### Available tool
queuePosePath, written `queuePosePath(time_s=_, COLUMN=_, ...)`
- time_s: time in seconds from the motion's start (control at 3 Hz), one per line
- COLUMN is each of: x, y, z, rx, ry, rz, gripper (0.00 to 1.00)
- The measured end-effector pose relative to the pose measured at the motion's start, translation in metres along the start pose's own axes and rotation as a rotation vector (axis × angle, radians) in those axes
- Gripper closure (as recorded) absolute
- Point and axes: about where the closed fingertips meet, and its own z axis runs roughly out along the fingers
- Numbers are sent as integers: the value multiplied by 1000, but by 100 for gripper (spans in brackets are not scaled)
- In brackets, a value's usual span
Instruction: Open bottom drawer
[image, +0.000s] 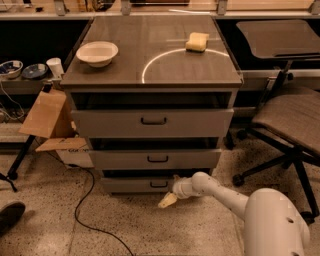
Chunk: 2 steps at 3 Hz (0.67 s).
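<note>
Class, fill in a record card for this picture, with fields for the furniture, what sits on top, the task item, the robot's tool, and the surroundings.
Furniture: grey cabinet with three stacked drawers, each with a black bar handle
On top: white bowl at left, yellow sponge at back right
Task item: bottom drawer, lowest, with the shortest front; its handle is at centre
Robot: tool low in front of the bottom drawer, just below and right of its handle
Surroundings: office chair at right, cardboard box at left
</note>
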Motion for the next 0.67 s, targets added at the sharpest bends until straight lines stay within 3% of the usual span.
queuePosePath(time_s=0.67, x=-28, y=-23, z=24, rx=-3, ry=-66, rz=-27, gripper=0)
